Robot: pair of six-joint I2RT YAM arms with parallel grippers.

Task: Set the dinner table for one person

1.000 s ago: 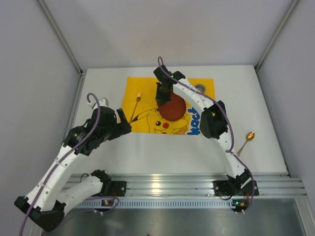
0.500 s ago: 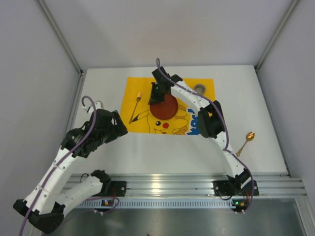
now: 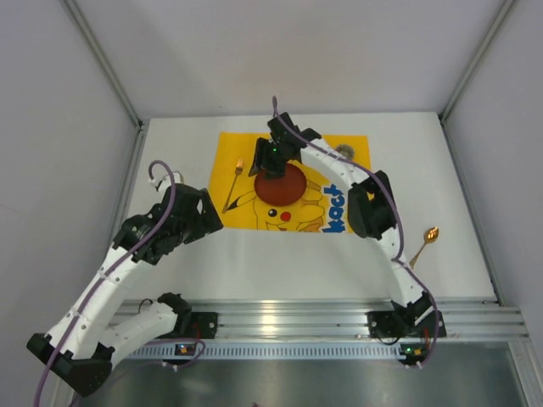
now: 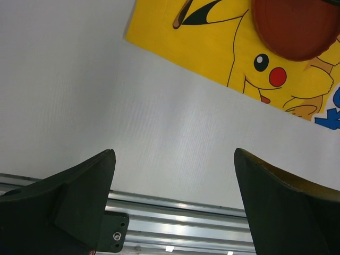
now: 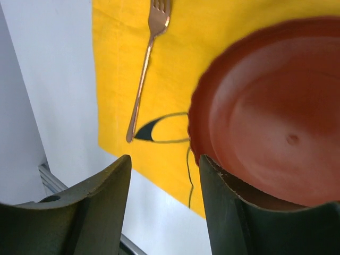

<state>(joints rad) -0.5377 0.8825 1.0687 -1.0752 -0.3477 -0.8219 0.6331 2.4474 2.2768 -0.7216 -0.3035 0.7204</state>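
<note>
A dark red plate [image 3: 284, 185] lies on the yellow cartoon mat [image 3: 248, 151] on the white dinner table [image 3: 280, 263]. My right gripper [image 3: 270, 161] hovers at the plate's far-left rim. In the right wrist view its jaws [image 5: 164, 162] stand apart with only mat and table between them, and the plate [image 5: 271, 117] lies beside the right finger. A copper fork [image 3: 234, 180] [image 5: 144, 74] rests on the mat, left of the plate. A copper spoon [image 3: 423, 245] lies off the mat at the right. My left gripper [image 3: 212, 219] [image 4: 173, 154] is open and holds nothing above the bare table.
A small grey round object [image 3: 344, 153] sits at the mat's far right corner, partly behind the right arm. The ribbed aluminium rail [image 4: 175, 212] runs along the near table edge. Grey walls close in the table on the left, right and far sides.
My right gripper has opened and let go of the plate, which now lies flat on the mat. The left arm shifted slightly and stayed open.
</note>
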